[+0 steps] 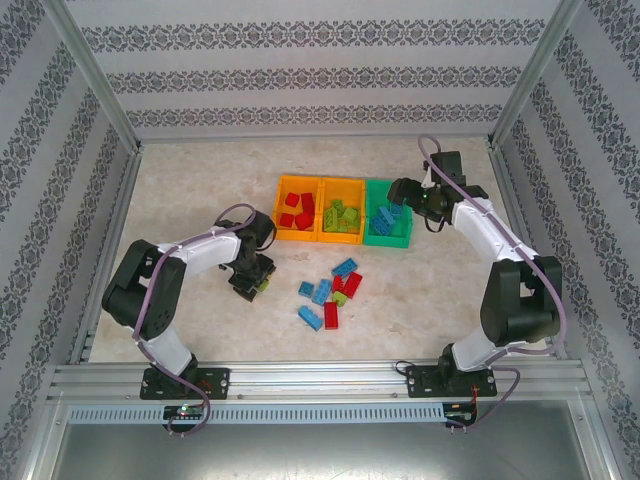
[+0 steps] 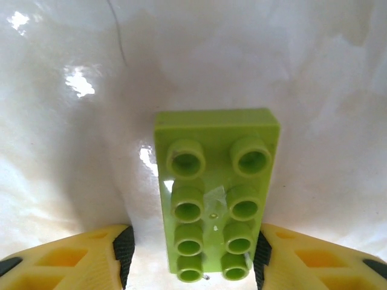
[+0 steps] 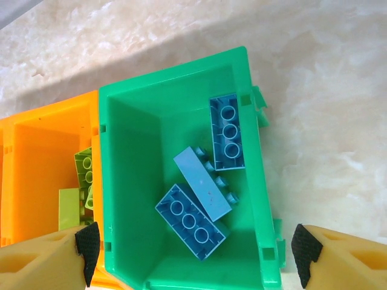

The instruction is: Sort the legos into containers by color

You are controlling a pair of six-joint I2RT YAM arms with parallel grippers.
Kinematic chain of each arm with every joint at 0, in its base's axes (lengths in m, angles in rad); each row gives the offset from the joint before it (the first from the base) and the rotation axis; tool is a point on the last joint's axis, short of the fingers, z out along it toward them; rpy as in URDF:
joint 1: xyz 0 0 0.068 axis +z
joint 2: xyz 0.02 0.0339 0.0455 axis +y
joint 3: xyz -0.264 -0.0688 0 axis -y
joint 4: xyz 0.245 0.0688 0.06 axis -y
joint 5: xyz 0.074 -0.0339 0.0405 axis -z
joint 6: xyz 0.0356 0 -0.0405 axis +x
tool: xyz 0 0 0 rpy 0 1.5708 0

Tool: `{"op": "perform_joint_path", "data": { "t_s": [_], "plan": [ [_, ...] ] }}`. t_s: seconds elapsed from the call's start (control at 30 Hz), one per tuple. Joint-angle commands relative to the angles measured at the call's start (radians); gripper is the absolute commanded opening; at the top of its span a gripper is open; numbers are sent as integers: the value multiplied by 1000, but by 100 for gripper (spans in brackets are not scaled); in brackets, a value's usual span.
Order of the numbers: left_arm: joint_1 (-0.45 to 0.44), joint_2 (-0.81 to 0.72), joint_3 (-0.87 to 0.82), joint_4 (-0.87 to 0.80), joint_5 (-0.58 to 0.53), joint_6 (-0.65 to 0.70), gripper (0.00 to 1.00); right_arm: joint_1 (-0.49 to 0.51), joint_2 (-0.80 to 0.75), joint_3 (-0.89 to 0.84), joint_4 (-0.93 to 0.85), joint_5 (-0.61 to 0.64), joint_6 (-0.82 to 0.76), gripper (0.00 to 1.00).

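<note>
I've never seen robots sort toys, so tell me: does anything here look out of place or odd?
Mostly tidy. The lime brick at the left hand carries a clear shiny patch among its studs, possibly tape. In the green bin, one blue brick lies on its side.

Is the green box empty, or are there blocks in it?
Not empty. The green box has three blue blocks lying on its floor, with plenty of bare green floor showing around them.
</note>
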Motion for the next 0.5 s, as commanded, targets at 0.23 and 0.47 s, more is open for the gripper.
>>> {"op": "perform_joint_path", "data": {
  "t_s": [0.23,0.47],
  "plan": [
    [26,23,-26,142,-137,68,40,-38,-32,-12,-47,-37,-69,85],
    [6,-4,-26,169,-142,94,39,-40,-31,-24,-43,-30,-72,85]
  ]
}}
